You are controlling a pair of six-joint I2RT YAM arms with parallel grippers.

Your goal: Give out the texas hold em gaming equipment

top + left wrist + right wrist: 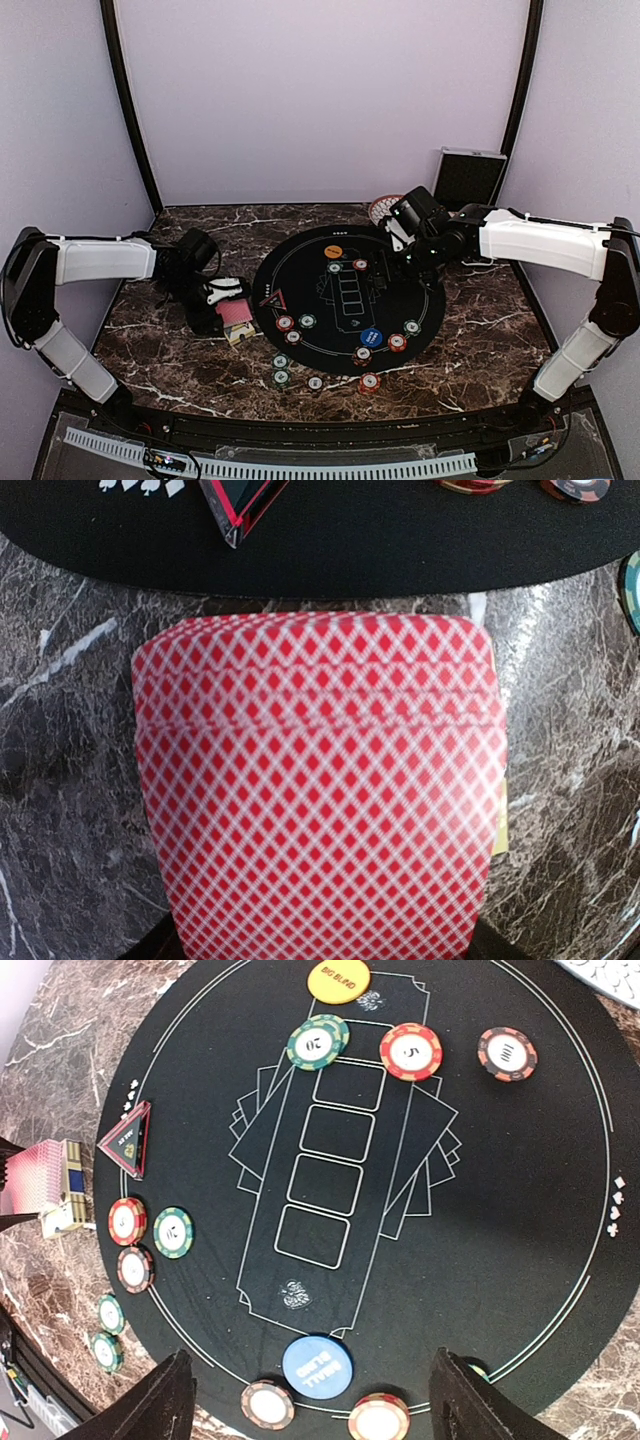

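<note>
A stack of red diamond-backed playing cards (320, 790) fills the left wrist view; my left gripper (224, 300) is shut on it just left of the round black mat (300, 255). Its fingers are hidden behind the cards. My right gripper (310, 1385) hangs open and holds nothing above the mat's right side, fingers (150, 1405) high up behind the blue small-blind disc (317, 1365). The orange big-blind disc (338, 980) lies at the mat's far edge beside a green chip (318, 1041) and a red chip (411, 1051). More chips (285, 323) ring the mat's near edge.
A card box (68, 1188) lies by the held cards, and a red triangular marker (128, 1140) sits on the mat's left edge. Several chips (281, 377) rest on the marble in front of the mat. A patterned bowl (380, 207) and a silver case (468, 178) stand at the back right.
</note>
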